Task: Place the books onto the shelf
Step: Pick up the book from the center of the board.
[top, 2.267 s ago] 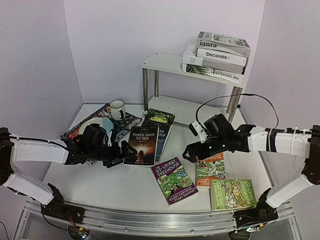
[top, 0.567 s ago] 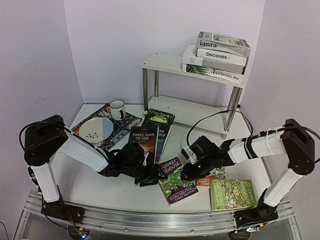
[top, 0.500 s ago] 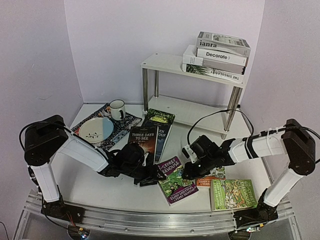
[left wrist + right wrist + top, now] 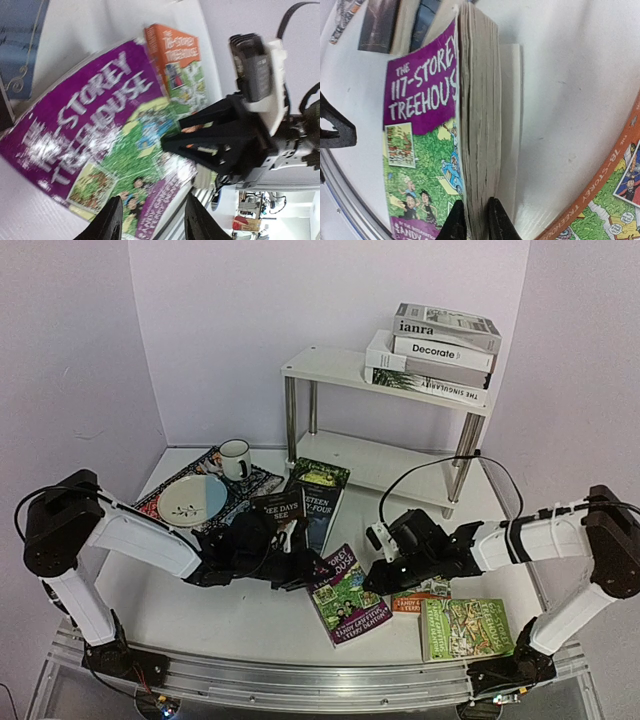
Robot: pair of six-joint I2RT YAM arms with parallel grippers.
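**Both hands at the purple book, right hand pinching its page edge**

Your right hand is closed on the purple book. In the right wrist view 1 finger sits on the cover side and the other on the far side of the page block. The pages stand on edge between the 2 fingers, so that side of the book is raised off the counter. The orange book lies flat just beside this hand, its curved edge near the fingertips.

Your left hand faces the same book from the opposite side. Its 2 fingers are spread and a corner of the purple book shows between them. The purple cover also lies just ahead of the tips, and you cannot tell whether they touch it. Straight ahead of this hand, past the book, is the right hand.

In the overhead view the book lies tilted between the 2 hands. The green book lies flat on the near side of the right hand, just beside the orange one. Just behind the left hand, a dark book rests overlapping another one. The shelf stands well beyond the right hand, with a stack of large books on its top board. Beyond the left arm, a plate and a mug sit on a mat.
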